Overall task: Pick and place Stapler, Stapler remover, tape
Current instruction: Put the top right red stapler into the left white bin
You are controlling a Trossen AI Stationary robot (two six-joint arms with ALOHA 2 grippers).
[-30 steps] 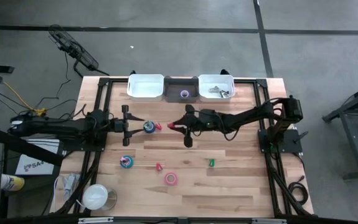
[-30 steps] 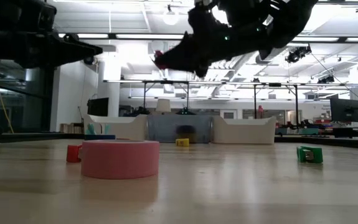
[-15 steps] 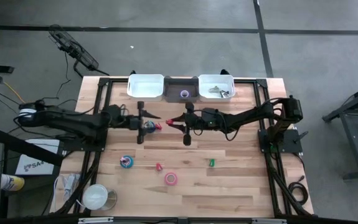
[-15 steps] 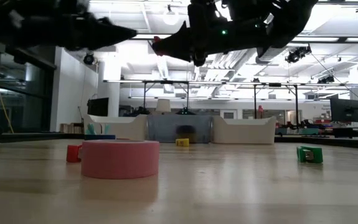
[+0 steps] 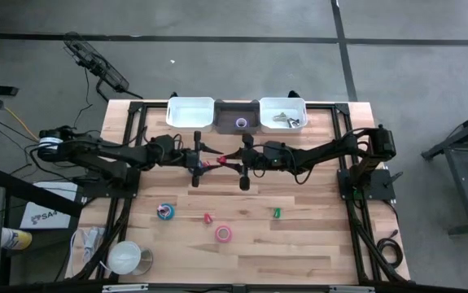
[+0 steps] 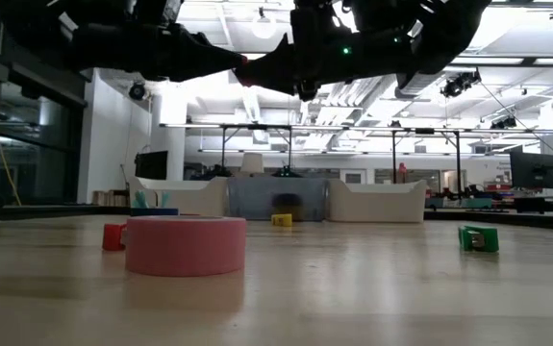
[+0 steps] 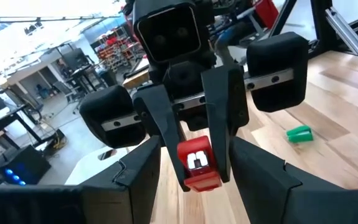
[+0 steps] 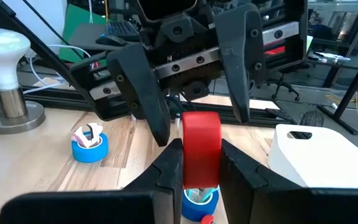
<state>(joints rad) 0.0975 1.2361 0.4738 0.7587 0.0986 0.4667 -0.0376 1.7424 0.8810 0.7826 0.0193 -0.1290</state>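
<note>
**While the right arm holds the red item aloft, the left faces it for a hand-off**

Because both arms meet nose to nose above the middle of the counter (image 5: 299,244), the item's bearing from the left fingers decides the coming move. The right gripper (image 5: 222,162) is clamped on a small red item (image 7: 197,163), probably the stapler or the remover; I cannot tell which. Its long axis seems to run along the right fingers (image 8: 166,171), its free end pointing at the left gripper (image 8: 194,102). The left fingers (image 7: 135,180) are partly open, one to each side of that end, near but apart from it. Judged from this, the left must advance straight along that axis. Pink tape (image 5: 224,234) and blue tape (image 8: 89,146) lie on the counter below, untouched
</note>
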